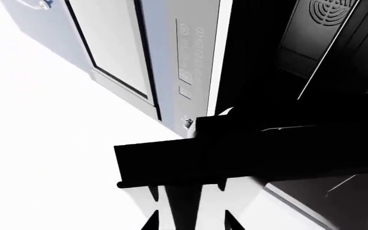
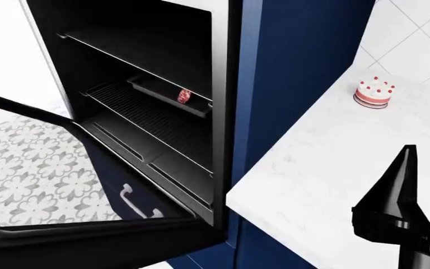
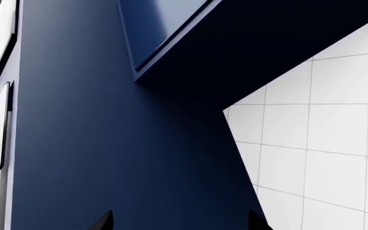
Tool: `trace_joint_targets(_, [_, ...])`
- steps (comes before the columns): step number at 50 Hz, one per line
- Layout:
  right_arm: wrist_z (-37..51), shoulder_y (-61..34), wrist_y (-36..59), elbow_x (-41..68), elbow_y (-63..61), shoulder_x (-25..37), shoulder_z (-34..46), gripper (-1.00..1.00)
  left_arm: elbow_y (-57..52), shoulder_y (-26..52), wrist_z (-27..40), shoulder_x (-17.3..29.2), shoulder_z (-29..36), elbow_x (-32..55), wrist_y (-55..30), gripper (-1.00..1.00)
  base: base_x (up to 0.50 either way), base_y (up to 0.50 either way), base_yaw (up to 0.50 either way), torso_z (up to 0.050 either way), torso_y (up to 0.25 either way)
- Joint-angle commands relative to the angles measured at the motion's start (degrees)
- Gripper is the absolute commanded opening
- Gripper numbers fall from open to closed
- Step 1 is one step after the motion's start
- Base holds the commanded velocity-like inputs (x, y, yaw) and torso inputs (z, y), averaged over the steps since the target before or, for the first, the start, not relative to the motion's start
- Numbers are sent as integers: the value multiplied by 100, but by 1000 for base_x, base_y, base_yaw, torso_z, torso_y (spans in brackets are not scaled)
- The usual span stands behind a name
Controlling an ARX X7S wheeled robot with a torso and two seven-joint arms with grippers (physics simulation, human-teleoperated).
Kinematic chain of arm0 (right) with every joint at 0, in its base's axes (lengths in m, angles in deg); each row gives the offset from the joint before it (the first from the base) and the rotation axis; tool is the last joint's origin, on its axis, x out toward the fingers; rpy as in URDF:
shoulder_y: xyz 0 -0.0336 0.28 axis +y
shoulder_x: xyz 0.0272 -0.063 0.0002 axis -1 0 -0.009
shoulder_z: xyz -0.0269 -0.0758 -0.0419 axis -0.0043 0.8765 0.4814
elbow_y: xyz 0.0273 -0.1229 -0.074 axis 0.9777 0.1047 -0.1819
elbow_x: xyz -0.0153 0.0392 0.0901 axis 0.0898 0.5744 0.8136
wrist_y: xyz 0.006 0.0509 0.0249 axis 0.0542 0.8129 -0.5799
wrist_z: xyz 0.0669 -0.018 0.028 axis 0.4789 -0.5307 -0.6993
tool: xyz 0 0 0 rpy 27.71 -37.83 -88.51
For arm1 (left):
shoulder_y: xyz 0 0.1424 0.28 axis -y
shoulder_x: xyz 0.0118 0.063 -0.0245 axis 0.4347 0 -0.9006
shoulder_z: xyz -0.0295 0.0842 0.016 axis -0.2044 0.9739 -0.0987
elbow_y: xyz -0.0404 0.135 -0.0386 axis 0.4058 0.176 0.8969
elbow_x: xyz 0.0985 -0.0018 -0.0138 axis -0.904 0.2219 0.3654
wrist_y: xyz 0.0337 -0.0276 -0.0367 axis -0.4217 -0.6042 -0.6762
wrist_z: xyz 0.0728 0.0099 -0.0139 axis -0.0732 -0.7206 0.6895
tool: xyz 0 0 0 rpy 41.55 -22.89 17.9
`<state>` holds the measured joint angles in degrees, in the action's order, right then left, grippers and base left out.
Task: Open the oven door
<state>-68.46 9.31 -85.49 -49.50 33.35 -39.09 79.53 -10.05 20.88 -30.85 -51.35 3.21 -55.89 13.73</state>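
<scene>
Ahead of me stands a tall navy cabinet column (image 2: 297, 61), its side panel running up to an overhanging upper cabinet (image 3: 171, 28) in the same blue. To my right a white marbled countertop (image 2: 312, 168) meets a wall of white square tiles (image 2: 416, 33), and 1 small white cake with red dots (image 2: 374, 92) sits near that wall. Below on my left, the floor (image 2: 28, 168) carries a grey floral pattern. A navy drawer front with a white handle (image 2: 136, 203) shows low down. Light is even and bright.

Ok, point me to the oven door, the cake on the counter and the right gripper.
oven door (image 2: 43, 168): head view, on its glass window, door swung down open.
cake (image 2: 374, 92): head view, on its white side.
right gripper (image 2: 424, 185): head view, midway between the two black fingertips above the counter.
</scene>
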Motion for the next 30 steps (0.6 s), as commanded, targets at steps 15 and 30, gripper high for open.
trace_joint_targets(15, [20,-42,-1,32,2,30,25,100,591,41,-30,-1026,-430,-717,1814,-100,0,-6,-1,0,2])
trace_joint_targets(30, [27,-23,-18,33,-9,45,36,100,1233,90,288,-1269,-486,-782,2332,-100,-1,-7,0,0,2])
